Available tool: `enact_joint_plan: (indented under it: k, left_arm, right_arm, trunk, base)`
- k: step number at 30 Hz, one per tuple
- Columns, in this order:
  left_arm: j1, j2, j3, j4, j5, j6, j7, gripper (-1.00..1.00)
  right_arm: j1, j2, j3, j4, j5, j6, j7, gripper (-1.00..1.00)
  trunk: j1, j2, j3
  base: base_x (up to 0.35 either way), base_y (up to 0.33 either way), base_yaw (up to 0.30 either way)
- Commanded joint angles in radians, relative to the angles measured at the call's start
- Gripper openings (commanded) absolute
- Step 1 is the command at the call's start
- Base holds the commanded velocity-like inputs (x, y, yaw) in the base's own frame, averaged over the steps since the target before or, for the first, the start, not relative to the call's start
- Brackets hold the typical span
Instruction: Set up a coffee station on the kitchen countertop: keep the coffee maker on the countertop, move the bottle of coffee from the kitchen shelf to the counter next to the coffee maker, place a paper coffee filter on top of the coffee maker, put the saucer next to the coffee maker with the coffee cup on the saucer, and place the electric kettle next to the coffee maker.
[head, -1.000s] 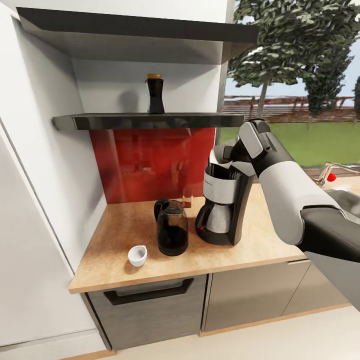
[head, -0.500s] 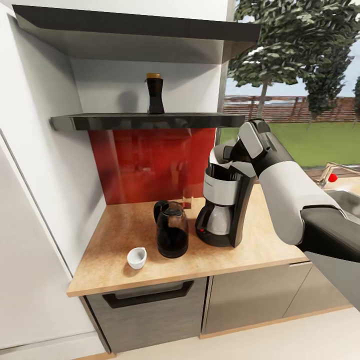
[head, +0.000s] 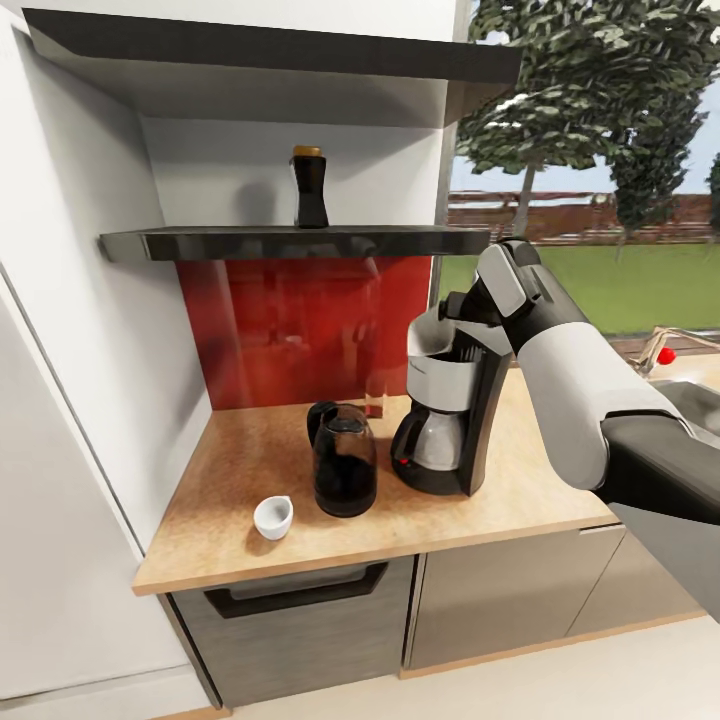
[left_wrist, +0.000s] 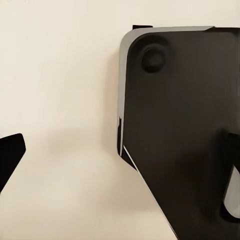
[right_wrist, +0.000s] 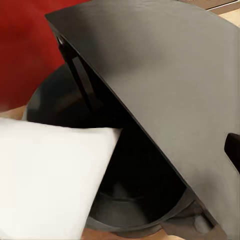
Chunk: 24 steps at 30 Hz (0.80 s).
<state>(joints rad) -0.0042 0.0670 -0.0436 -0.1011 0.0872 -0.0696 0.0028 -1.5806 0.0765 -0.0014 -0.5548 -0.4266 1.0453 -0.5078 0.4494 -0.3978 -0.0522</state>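
1. head view: right hand (head: 462, 308) at the top of the coffee maker (head: 448, 405), fingertips hidden behind the machine's upper edge; cannot tell whether they are spread or pinching
2. right wrist view: white paper coffee filter (right_wrist: 50, 175) lies at the open dark basket of the coffee maker (right_wrist: 165, 100), one point reaching over the rim; a dark finger (right_wrist: 233, 150) shows at the frame edge
3. left wrist view: pale surface and a dark rounded panel, one black finger (left_wrist: 10, 157) at the edge; grip state cannot be told
4. desk (head: 240, 480): electric kettle (head: 344, 458) just beside the coffee maker, small white coffee cup (head: 273, 516) near the front edge
5. bottle of coffee (head: 309, 187): dark, orange cap, upright on the kitchen shelf (head: 200, 243)
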Motion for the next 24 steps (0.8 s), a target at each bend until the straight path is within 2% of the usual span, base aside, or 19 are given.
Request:
enact_joint_plan:
  k: [1,24]
  left_arm:
    - [0.000,0.000,-0.005,0.000,0.009,-0.003,0.000,1.00]
    - [0.000,0.001,-0.006,0.000,0.009,-0.003,0.000,1.00]
  right_arm:
    - [-0.001,0.000,0.000,-0.001,-0.009,0.002,-0.009,1.00]
    - [-0.001,0.000,0.000,-0.001,-0.009,0.002,-0.009,1.00]
  trunk:
    - [0.001,-0.002,-0.002]
    - [0.001,-0.002,-0.002]
  base:
    - [0.000,0.000,0.000]
    - [0.000,0.000,0.000]
